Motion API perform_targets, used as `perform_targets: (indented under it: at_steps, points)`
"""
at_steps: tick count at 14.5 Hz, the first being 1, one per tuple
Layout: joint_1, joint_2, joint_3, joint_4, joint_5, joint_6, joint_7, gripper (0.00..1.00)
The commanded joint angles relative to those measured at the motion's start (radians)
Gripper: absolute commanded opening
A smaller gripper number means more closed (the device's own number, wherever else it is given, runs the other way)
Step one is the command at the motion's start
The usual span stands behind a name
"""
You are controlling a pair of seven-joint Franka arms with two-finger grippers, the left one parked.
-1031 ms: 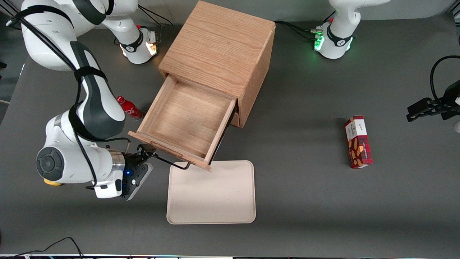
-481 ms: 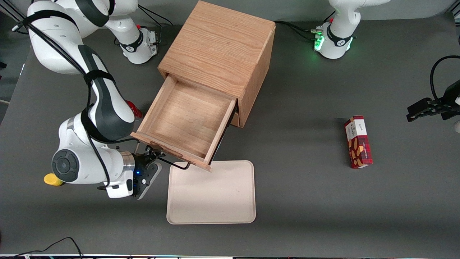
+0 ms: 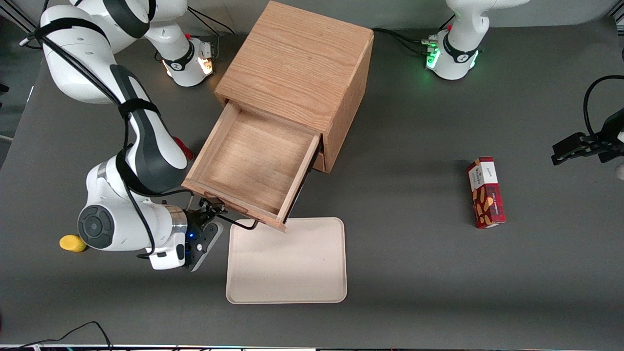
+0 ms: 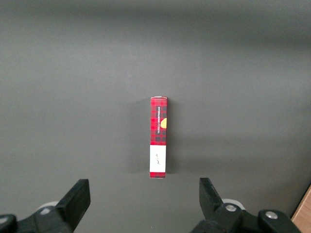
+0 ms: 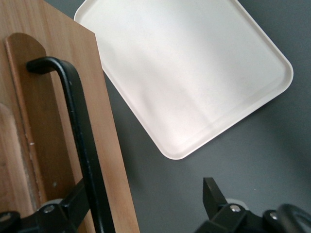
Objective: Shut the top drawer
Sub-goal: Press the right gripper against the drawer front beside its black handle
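Observation:
The top drawer [image 3: 253, 156] stands pulled far out of the oak cabinet [image 3: 297, 63], and its inside is bare. Its black bar handle [image 3: 240, 224] runs along the drawer front, on the side nearest the front camera. My right gripper [image 3: 213, 208] is at the end of that front toward the working arm's side, touching or nearly touching it. In the right wrist view the gripper [image 5: 144, 190] is open. The handle [image 5: 80, 136] and the edge of the drawer front [image 5: 53, 92] lie between its fingers, the bar close against one finger [image 5: 73, 204].
A cream tray [image 3: 287, 261] lies on the table just in front of the open drawer and also shows in the right wrist view [image 5: 189, 73]. A red bottle [image 3: 182, 147] is partly hidden by my arm. A yellow object [image 3: 72, 243] lies near my wrist. A red biscuit box [image 3: 486, 199] lies toward the parked arm's end.
My right arm and gripper have moved in toward the drawer front and its handle end. The drawer looks as far out as before.

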Motion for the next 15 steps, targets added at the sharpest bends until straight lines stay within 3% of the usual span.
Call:
perform_targets:
  at_steps: [1, 15]
  points:
    - [0.009, 0.011, -0.004, 0.006, -0.001, 0.005, -0.008, 1.00]
    - [0.012, -0.070, -0.004, -0.140, 0.006, 0.078, -0.004, 1.00]
